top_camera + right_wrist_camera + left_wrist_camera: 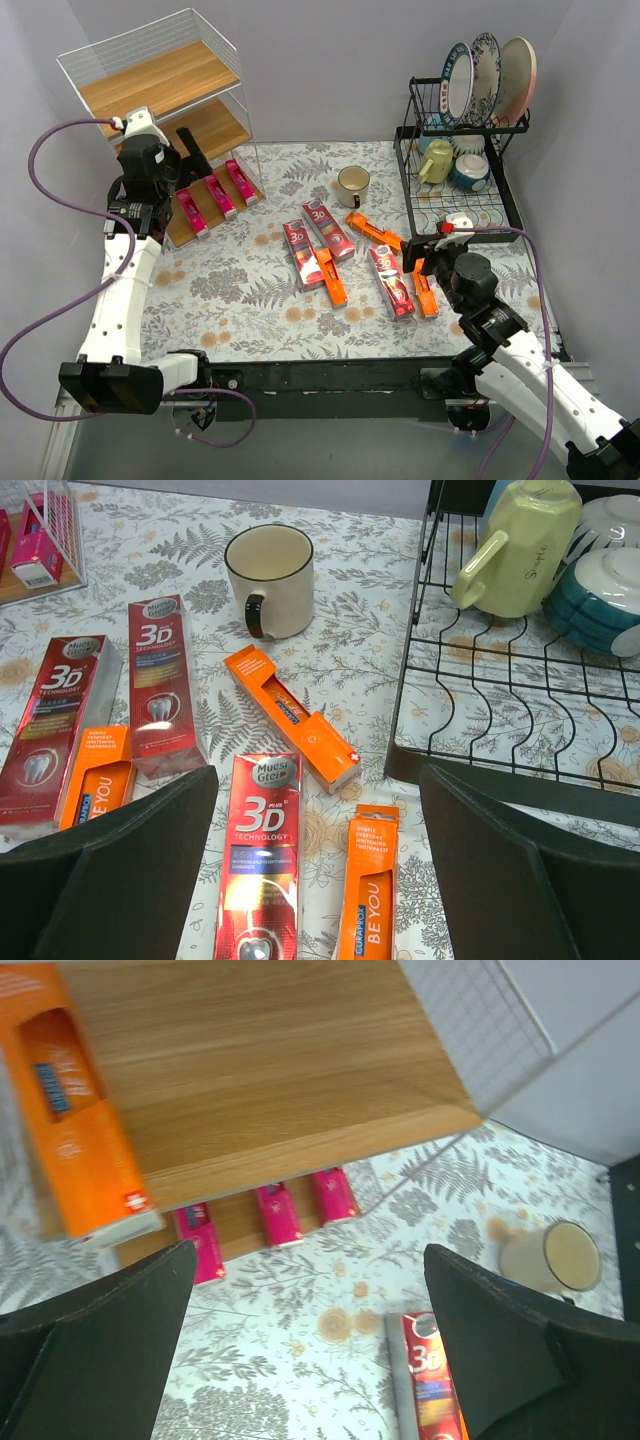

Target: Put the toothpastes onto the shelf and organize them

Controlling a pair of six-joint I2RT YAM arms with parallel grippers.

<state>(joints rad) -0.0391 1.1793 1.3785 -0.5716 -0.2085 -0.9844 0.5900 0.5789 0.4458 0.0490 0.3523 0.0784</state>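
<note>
The shelf [165,80] stands at the back left. Three pink toothpastes [218,195] lie side by side on its bottom board, also seen in the left wrist view [278,1215]. An orange toothpaste [80,1110] lies on the middle board [280,1070]. My left gripper [193,155] is open and empty in front of the shelf [308,1260]. On the table lie three red 3D cartons [305,255] [330,228] [392,282] and three orange ones [375,230] [332,277] [425,290]. My right gripper [432,248] hangs open and empty [318,780] above a red carton [260,860] and an orange carton [375,890].
A cream mug [352,183] stands mid-table behind the cartons, also in the right wrist view [268,580]. A black wire dish rack [455,190] with plates, bowls and a yellow cup [515,545] stands at the right.
</note>
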